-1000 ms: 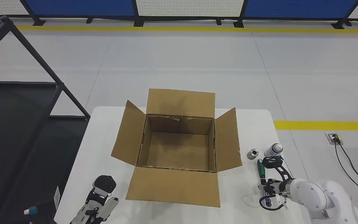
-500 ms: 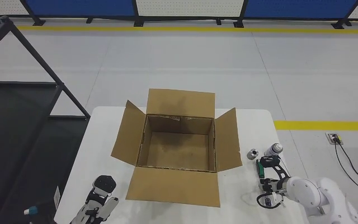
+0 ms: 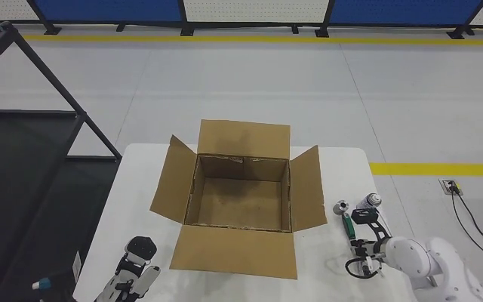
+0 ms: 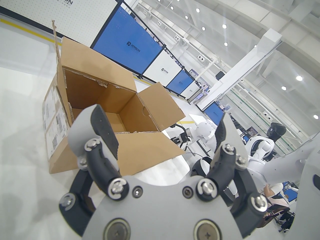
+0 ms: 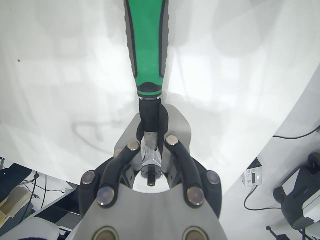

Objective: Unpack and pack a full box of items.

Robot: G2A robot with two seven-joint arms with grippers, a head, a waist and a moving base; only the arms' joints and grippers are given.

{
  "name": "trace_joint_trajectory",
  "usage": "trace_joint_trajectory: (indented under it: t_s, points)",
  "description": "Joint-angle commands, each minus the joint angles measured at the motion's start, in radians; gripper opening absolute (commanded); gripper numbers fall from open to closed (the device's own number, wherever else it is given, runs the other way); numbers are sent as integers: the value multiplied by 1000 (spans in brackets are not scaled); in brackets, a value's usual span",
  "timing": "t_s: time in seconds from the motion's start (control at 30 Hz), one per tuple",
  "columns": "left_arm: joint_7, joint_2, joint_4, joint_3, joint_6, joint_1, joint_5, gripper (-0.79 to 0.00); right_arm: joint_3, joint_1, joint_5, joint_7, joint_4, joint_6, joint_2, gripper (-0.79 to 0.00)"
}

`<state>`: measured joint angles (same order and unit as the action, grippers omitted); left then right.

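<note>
Top view, box (image 3: 243, 140): centre of table (image 3: 132, 226), flaps open, inside bare; unpack looks done.
R gripper (image 5: 150, 126): jaws clamped on ratchet (image 5: 147, 38) (green handle), near table's right edge.
L gripper (image 4: 162, 116): jaws wide, front-left corner.
To do: prob. repack ratchet, can (image 3: 368, 201), socket (image 3: 340, 205).

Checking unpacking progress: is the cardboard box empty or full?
Empty. The cardboard box has all four flaps spread open, and its bare brown floor shows with nothing on it.
</note>
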<state>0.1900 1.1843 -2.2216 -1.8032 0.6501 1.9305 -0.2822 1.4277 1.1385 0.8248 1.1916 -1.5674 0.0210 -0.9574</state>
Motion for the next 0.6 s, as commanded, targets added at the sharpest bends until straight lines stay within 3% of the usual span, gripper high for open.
trace_joint_trajectory:
  t_s: [0.0, 0.27, 0.57]
  points:
    - [0, 0, 0, 0, 0, 0, 0, 0, 14, 10, -4, -5, -13, -2, 2, -785]
    - [0, 0, 0, 0, 0, 0, 0, 0, 118, 91, -62, -58, -122, 21, 14, -785]
    - [0, 0, 0, 0, 0, 0, 0, 0, 337, 275, -209, -178, -382, 76, 25, -785]
